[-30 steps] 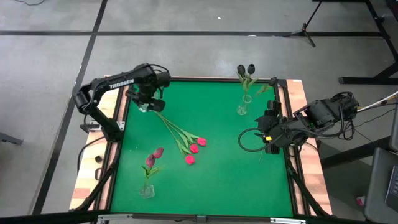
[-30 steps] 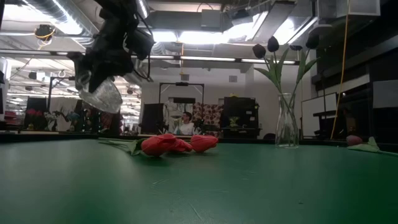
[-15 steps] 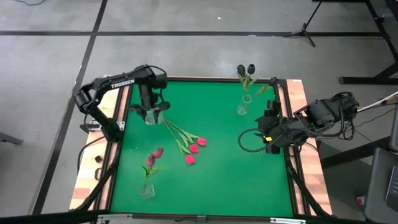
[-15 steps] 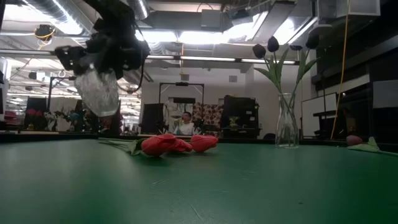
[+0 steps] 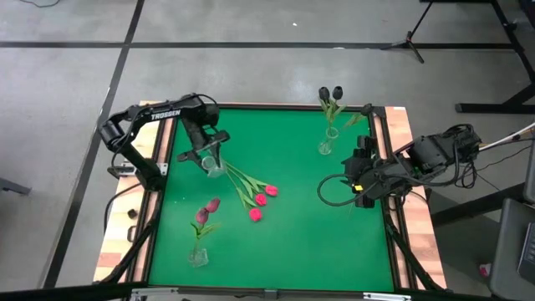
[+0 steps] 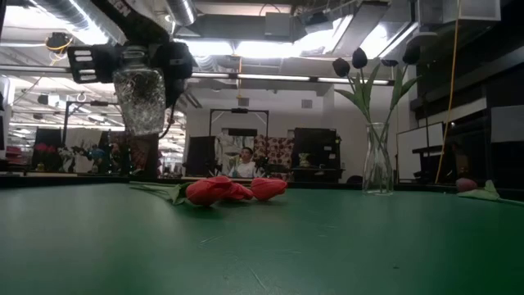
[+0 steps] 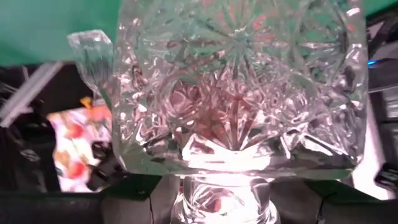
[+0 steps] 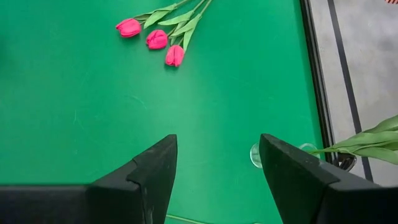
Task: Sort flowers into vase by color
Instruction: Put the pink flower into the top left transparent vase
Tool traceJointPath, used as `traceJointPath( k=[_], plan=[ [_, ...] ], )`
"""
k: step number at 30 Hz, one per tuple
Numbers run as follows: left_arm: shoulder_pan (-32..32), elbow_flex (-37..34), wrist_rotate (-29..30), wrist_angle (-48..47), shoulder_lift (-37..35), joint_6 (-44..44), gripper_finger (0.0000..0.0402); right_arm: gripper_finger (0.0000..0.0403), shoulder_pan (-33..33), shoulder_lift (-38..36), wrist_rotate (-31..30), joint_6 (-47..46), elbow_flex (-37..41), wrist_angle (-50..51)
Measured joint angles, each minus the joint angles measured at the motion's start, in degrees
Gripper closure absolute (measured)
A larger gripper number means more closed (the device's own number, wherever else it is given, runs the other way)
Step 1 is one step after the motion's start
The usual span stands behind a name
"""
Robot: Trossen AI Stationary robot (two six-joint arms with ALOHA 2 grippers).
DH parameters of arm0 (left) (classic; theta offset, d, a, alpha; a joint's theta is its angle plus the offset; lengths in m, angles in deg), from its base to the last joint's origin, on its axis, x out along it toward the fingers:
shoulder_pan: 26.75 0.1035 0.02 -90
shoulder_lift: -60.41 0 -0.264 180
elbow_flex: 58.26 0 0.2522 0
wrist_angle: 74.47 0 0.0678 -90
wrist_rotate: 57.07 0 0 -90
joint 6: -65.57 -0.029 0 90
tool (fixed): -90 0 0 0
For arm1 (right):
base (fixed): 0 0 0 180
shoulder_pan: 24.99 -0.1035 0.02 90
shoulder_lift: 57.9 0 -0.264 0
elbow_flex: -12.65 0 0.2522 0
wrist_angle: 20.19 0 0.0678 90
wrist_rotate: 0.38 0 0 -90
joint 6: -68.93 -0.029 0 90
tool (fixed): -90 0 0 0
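Pink tulips [image 5: 260, 200] beside left claw [image 5: 208, 159]

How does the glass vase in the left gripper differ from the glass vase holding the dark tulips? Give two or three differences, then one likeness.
The cut-glass vase is held in the air by the left gripper; the slender vase stands on the table.
The cut-glass vase is empty; the slender vase holds the dark tulips.
The cut-glass vase has a faceted pattern; the slender vase is smooth.
Both are clear glass and upright.
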Motion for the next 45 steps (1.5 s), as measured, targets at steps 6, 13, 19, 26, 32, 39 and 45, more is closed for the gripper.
traceJointPath(
  k=[6, 13, 19, 26, 32, 39, 45],
  plan=[
    [5.8, -3.6, -0.8, 5.9, 0.0, -1.4, 0.021, 0.0176, 0.0, 0.1, 0.0, -0.3, 0.0, 0.1],
    [13.0, -4.1, 0.1, 18.0, 0.0, 5.6, 0.021, 0.0176, 0.0, 0.1, 0.0, 0.4, 0.0, 0.1],
    [15.1, -4.1, 0.6, 21.5, 0.0, 12.3, 0.021, 0.0176, 0.0, 0.1, -0.7, 0.6, 0.0, 0.1],
    [14.9, -4.9, 0.6, 22.8, 0.4, 15.9, 0.0208, 0.0176, 0.0, 0.1, 0.0, 0.2, 0.0, 0.1],
    [13.8, -6.4, -3.8, 25.0, 0.4, 18.7, 0.0208, 0.0176, 0.0, 0.1, 0.3, 0.1, 0.0, 0.1],
    [15.8, -8.1, -5.3, 34.6, 1.1, 28.9, 0.0207, 0.0176, 0.0, 0.1, 0.4, -1.4, 0.0, 0.1],
    [15.2, -8.1, -4.0, 40.4, 4.7, 30.4, 0.0207, 0.0176, 0.0, 0.1, 0.0, -1.1, 0.0, 0.1]
  ],
)
